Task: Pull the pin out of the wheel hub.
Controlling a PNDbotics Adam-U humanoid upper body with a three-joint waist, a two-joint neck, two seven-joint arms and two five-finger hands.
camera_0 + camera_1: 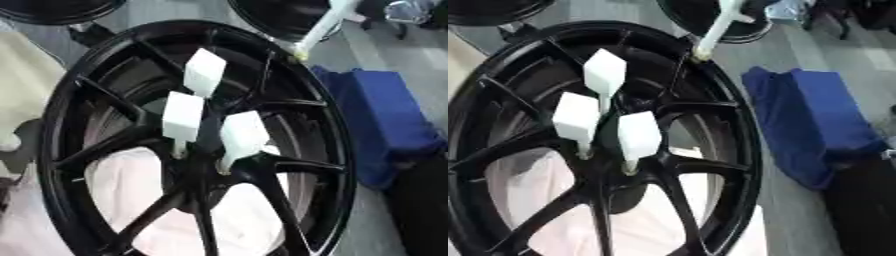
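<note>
The black wheel hub fills both views, its left rim cut off in the right eye view. Three white pins stand in its centre, at 12, 9 and 3 o'clock. A blue cloth lies at 3 o'clock. Only part of the right hand shows, so finger state cannot be told.

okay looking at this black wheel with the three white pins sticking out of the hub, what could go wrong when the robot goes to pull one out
1. The three white pins stand close together at the centre of the wheel hub, so a hand reaching for one could knock or grab its neighbour.
2. Only part of the right robot hand shows in either view, so any approach starts from the edge of the picture or outside it.
3. The wheel looks tilted over pale cloth; a sideways pull might shift it.
</note>
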